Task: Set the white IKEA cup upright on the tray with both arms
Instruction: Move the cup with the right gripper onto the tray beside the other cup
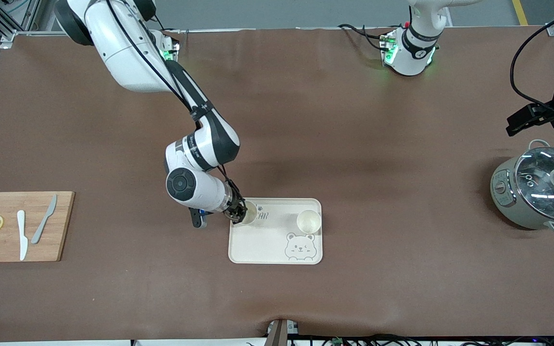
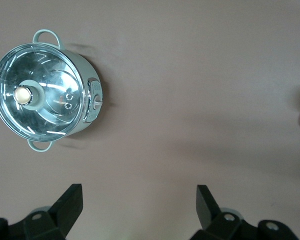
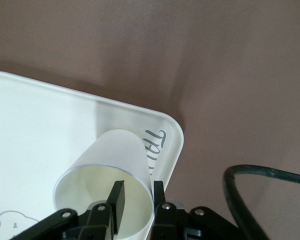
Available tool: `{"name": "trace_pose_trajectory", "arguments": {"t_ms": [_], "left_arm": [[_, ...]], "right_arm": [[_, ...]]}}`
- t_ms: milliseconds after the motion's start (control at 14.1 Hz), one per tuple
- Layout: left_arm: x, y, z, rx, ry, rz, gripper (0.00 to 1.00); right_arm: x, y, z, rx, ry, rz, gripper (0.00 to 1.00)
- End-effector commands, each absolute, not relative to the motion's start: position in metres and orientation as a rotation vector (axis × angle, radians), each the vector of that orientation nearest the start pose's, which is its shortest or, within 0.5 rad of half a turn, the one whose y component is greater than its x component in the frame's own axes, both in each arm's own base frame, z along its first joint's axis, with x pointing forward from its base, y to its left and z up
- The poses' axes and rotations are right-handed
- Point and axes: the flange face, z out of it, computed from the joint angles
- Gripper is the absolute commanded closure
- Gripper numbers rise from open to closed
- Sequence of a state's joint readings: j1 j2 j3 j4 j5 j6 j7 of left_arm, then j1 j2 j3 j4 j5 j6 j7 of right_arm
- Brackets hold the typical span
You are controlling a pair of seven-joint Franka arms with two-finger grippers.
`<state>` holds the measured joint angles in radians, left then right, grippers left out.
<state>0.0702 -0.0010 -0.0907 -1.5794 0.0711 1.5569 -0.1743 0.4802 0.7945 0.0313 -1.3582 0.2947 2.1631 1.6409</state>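
Note:
The cream tray (image 1: 267, 245) with the bear drawing lies in the middle of the table. A white cup (image 1: 308, 220) stands upright on its corner toward the left arm's end. A second white cup (image 1: 250, 214) stands upright on the tray corner toward the right arm's end. My right gripper (image 1: 236, 212) is at this cup. In the right wrist view one finger is inside the cup (image 3: 115, 155) and one outside its rim, with a gap to the wall, so the right gripper (image 3: 138, 192) is open. My left gripper (image 1: 515, 126) waits open over the table near the pot and also shows in the left wrist view (image 2: 139, 200).
A grey pot with a glass lid (image 1: 539, 192) stands at the left arm's end; it also shows in the left wrist view (image 2: 40, 97). A wooden cutting board (image 1: 22, 226) with lemon slices and two knives lies at the right arm's end.

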Motion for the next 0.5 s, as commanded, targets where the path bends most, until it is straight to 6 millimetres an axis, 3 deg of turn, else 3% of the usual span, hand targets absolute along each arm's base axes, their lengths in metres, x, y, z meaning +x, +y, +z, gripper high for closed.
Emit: {"name": "trace_pose_trajectory", "arguments": {"t_ms": [0, 212, 283, 425], "left_arm": [[0.547, -0.013, 0.626, -3.079, -0.187, 0.004, 0.0], [0.547, -0.017, 0.632, -3.081, -0.176, -0.015, 0.0], [0.547, -0.016, 0.632, -3.081, -0.181, -0.015, 0.0], [0.548, -0.016, 0.629, -3.079, -0.181, -0.008, 0.0]], "right_arm": [[0.645, 0.373, 0.259, -2.368, 1.82, 0.313, 0.0], [0.653, 0.363, 0.28, -2.348, 1.804, 0.303, 0.0], [0.653, 0.358, 0.296, -2.384, 1.77, 0.304, 0.0], [0.655, 0.337, 0.306, -2.431, 1.766, 0.393, 0.0]]}}
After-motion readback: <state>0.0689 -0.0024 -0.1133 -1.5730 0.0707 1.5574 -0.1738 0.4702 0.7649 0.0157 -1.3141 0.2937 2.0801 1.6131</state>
